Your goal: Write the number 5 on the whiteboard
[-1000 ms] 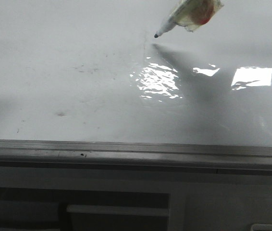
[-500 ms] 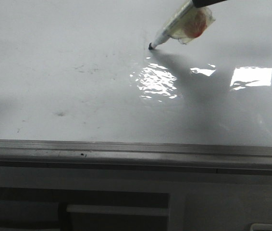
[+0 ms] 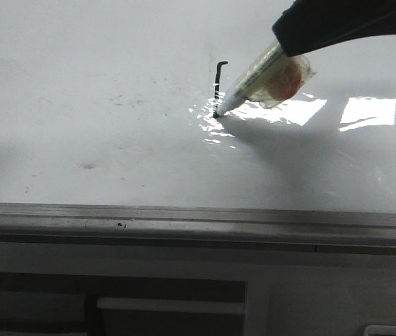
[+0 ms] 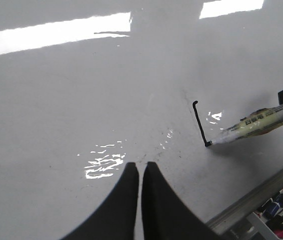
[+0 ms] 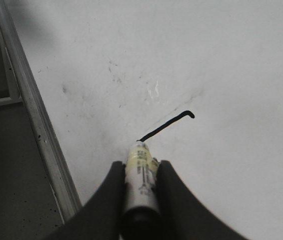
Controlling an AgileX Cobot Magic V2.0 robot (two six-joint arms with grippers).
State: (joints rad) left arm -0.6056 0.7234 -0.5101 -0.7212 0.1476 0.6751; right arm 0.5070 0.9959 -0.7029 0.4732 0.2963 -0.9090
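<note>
Glossy white whiteboard [image 3: 79, 105], glare patches, grey metal rail [image 3: 184, 217]

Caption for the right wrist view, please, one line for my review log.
Right gripper holds a marker, its tip at the end of a short black stroke on the whiteboard.

A: What colour is the stroke?
B: The stroke [image 3: 217, 87] is thin black on the glossy white whiteboard [image 3: 79, 56], which has faint grey smudges.
A: The marker?
B: The marker [image 3: 257, 80] is pale yellowish, with an orange-red patch.
</note>
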